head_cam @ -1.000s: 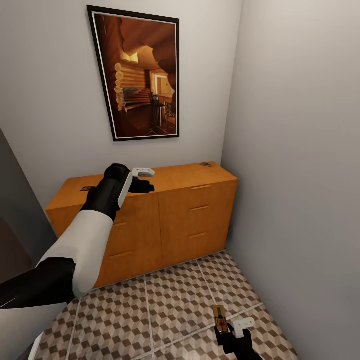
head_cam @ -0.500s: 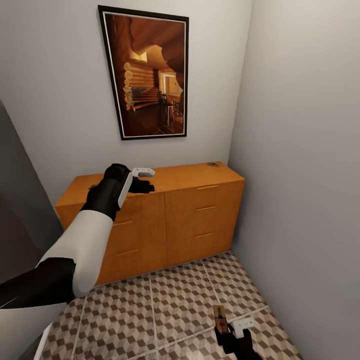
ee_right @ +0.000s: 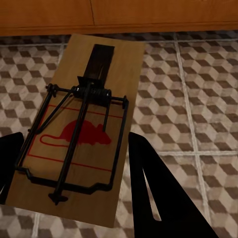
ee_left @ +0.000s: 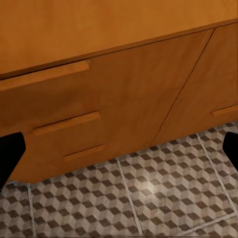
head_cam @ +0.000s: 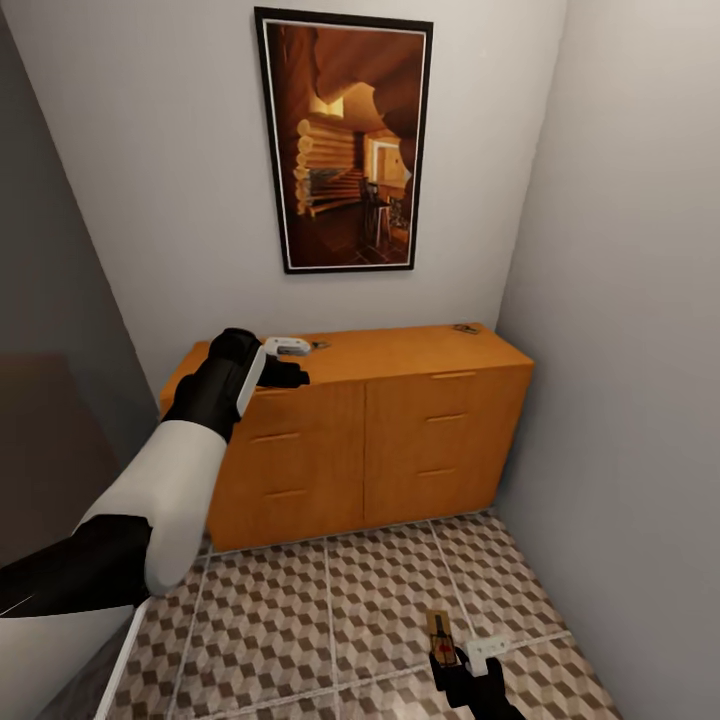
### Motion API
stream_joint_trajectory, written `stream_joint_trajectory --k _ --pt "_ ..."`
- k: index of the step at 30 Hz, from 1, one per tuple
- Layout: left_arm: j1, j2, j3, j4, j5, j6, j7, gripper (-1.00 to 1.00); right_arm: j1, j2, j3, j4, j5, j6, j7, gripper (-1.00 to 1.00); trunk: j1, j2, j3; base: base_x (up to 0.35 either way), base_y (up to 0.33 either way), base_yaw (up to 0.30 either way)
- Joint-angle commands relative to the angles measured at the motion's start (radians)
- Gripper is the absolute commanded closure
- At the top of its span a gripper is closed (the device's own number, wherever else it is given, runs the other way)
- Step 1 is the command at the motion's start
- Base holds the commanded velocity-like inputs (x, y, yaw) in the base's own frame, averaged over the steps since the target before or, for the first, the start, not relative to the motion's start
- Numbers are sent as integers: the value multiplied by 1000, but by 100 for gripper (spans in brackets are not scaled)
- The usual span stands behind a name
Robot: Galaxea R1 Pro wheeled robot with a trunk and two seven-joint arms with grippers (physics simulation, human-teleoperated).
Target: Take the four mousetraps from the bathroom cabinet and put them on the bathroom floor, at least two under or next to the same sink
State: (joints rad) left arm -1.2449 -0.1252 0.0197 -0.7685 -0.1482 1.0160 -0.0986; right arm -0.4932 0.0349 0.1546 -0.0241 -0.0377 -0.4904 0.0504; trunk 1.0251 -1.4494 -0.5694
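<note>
I am standing in a narrow corner, and the bathroom floor of large square tiles with a brown, beige and grey cube pattern [head_cam: 300, 610] is spreading below me. Against the wall is standing the low, wide orange-brown wooden cabinet with slim bar handles [head_cam: 400, 440], under a framed picture of a log house [head_cam: 345, 145]. On its top, which is serving as a worktop, two tiny dark mousetraps are lying: one [head_cam: 466, 328] near the right back corner, another [head_cam: 319, 345] just beside my left hand.

My left arm is reaching forward at the height of the cabinet top, and my left hand [head_cam: 288, 360] is hovering at the front edge with the fingers spread and nothing between them; I judge it is getting ready for the near trap.

My right arm is hanging low over the tiles. My right hand [ee_right: 74, 148] is gripping a flat wooden mousetrap with a red mouse print and a black wire spring [ee_right: 82, 134], holding it above the floor, probably because I am carrying it to the sink.
</note>
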Motion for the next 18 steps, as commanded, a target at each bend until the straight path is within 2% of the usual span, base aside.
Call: stream_joint_trajectory --k 1,11,18 --pt "-1 -1 2 6 -11 3 -10 -100 -1 -1 3 1 -8 -4 8 100 0 -1 -1 0 0 85" --pt "-5 0 3 29 -14 -1 -6 -100 -1 2 3 1 -8 -3 8 100 0 -1 -2 0 0 21" --pt "-52 1 3 66 -14 -2 -3 -100 -1 2 3 1 -8 -2 8 100 0 -1 -2 0 0 0"
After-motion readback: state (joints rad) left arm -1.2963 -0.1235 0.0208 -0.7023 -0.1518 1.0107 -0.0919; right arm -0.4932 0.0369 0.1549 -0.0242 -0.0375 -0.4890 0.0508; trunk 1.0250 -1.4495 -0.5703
